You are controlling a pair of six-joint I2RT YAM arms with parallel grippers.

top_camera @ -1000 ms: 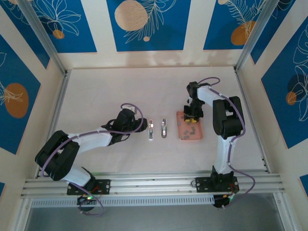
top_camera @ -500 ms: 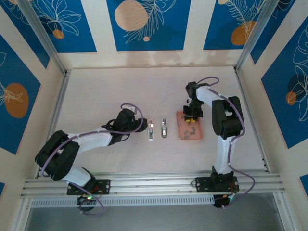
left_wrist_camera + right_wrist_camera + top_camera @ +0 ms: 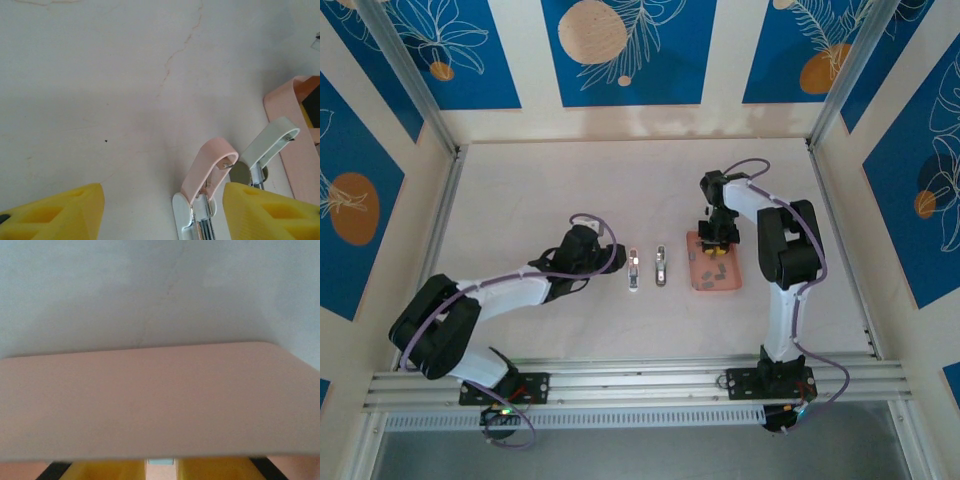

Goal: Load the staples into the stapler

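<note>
Two staplers lie open side by side mid-table: a pink-topped stapler (image 3: 633, 270) (image 3: 207, 170) and a white-topped stapler (image 3: 661, 266) (image 3: 267, 145). My left gripper (image 3: 605, 266) (image 3: 162, 205) is open just left of them, with the pink stapler's hinge end between its yellow fingers, close to the right one. Several grey staples (image 3: 716, 268) lie in the pink tray (image 3: 700, 282) (image 3: 150, 400). My right gripper (image 3: 712, 238) (image 3: 161, 467) is down at the tray's far end, shut on a small pale grey strip (image 3: 160, 461) pinched between its pads.
The white table has a fine crack (image 3: 175, 50) ahead of the left gripper. Aluminium rails (image 3: 620, 385) run along the near edge and up both sides. Blue patterned panels wall in the back and sides.
My right gripper has closed and stayed at the tray's far end. The left arm and both staplers have stayed put.
</note>
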